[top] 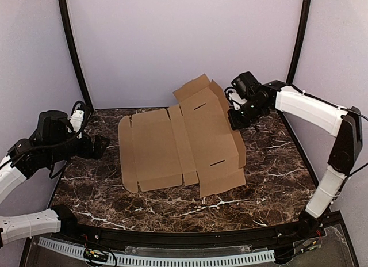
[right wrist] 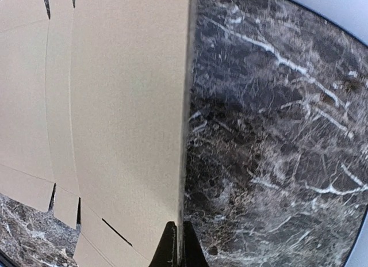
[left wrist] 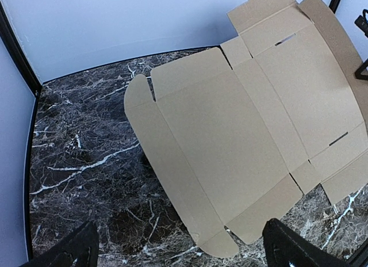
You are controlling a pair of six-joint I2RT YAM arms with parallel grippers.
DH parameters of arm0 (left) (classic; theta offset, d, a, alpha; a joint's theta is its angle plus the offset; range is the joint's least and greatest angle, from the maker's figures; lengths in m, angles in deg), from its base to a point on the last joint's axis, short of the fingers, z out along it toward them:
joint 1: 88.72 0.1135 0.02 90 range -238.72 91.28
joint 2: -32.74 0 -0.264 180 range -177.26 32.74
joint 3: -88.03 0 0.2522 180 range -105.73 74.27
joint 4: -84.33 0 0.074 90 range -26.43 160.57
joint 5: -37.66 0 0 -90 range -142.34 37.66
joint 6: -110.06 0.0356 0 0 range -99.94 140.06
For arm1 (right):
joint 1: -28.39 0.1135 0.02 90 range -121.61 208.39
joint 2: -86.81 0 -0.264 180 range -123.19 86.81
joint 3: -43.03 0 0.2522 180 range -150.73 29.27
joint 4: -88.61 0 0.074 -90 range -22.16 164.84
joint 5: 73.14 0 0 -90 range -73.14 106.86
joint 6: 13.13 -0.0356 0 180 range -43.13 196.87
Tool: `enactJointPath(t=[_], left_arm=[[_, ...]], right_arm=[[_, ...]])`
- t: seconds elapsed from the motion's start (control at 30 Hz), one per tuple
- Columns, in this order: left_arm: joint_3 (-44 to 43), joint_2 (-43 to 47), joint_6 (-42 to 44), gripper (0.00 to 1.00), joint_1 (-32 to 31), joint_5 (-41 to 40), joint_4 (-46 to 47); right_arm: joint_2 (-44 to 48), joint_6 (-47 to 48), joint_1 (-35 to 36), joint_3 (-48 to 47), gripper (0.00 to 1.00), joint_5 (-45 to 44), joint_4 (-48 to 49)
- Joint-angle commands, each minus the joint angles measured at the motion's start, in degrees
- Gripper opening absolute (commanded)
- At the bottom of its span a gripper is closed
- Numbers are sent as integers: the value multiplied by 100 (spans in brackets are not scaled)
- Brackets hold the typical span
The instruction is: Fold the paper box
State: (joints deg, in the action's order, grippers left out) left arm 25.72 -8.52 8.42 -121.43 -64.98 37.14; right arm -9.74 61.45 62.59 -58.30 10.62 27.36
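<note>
The paper box [top: 178, 143] is a brown die-cut cardboard sheet on the dark marble table [top: 98, 186], its right half lifted off the table and sloping up to my right gripper. My right gripper [top: 237, 118] is shut on the top edge of that raised half; in the right wrist view the two black fingertips [right wrist: 171, 250] pinch the thin cardboard edge [right wrist: 187, 134]. My left gripper [top: 102, 146] hovers to the left of the sheet, open and empty; its fingertips [left wrist: 282, 247] frame the sheet's near corner [left wrist: 224, 244] in the left wrist view.
White enclosure walls [top: 184, 37] with black corner posts stand behind and at both sides. A black rail and a white slotted strip [top: 172, 258] run along the near edge. Bare marble lies left of the sheet and in front of it.
</note>
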Motion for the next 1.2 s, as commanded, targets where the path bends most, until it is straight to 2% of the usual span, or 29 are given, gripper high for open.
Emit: enactJointPath(t=[0.0, 0.23, 0.43, 0.73, 1.03, 1.17], left_arm=[[77, -28, -40, 100, -25, 31, -137], [75, -16, -48, 100, -26, 42, -137], [81, 7, -51, 100, -25, 49, -124], [83, 4, -56, 100, -25, 38, -111], [75, 18, -103, 100, -25, 65, 21], [-220, -147, -257, 100, -25, 491, 95]], right_arm=[[-435, 807, 314, -1152, 0, -861, -498], [-1653, 1840, 927, -2593, 0, -2854, -1319], [-2132, 2693, 1192, -3179, 0, -3310, -1195], [-2022, 4909, 1686, -2719, 0, -3649, 254], [-2005, 5647, 2095, -2345, 0, -4025, 1004], [-1845, 5930, 2325, -1912, 0, -4137, 1467]])
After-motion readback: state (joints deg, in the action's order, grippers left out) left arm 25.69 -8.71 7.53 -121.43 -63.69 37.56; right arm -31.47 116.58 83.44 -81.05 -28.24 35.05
